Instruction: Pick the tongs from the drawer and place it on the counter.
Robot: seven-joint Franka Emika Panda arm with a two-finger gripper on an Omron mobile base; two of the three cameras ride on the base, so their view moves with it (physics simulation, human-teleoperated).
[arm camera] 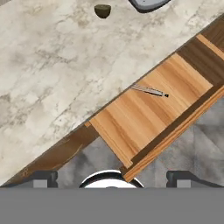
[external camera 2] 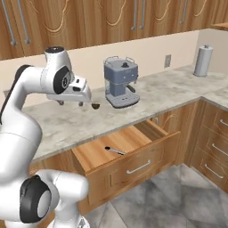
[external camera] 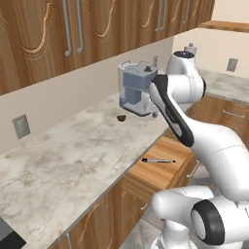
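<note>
A white robot arm stands before a wooden kitchen drawer (external camera 2: 129, 153) that is pulled open beneath a marbled stone surface (external camera: 73, 151). In the left base view the arm's own links cover the pincer and hide the right part of the drawer. In the right base view the pincer (external camera 2: 70, 103) hangs high above the surface's front edge, left of the coffee machine (external camera 2: 120, 82); its two fingertips (external camera 2: 60, 103) stand apart, with nothing between them. In the hand view both tips show near the bottom edge, wide apart.

The tongs (arm camera: 150, 90) lie flat on the drawer floor, close to the back of the drawer, near the surface's edge, black end toward the open front. They also show as a thin dark line in the left base view (external camera: 158, 160) and the right base view (external camera 2: 114, 151). The tongs sit well below the pincer and off to its right, apart from it and untouched.

A small dark round lump (external camera 2: 95, 106) rests on the surface near the coffee machine. A paper towel roll (external camera 2: 202, 60) stands far along the surface.
</note>
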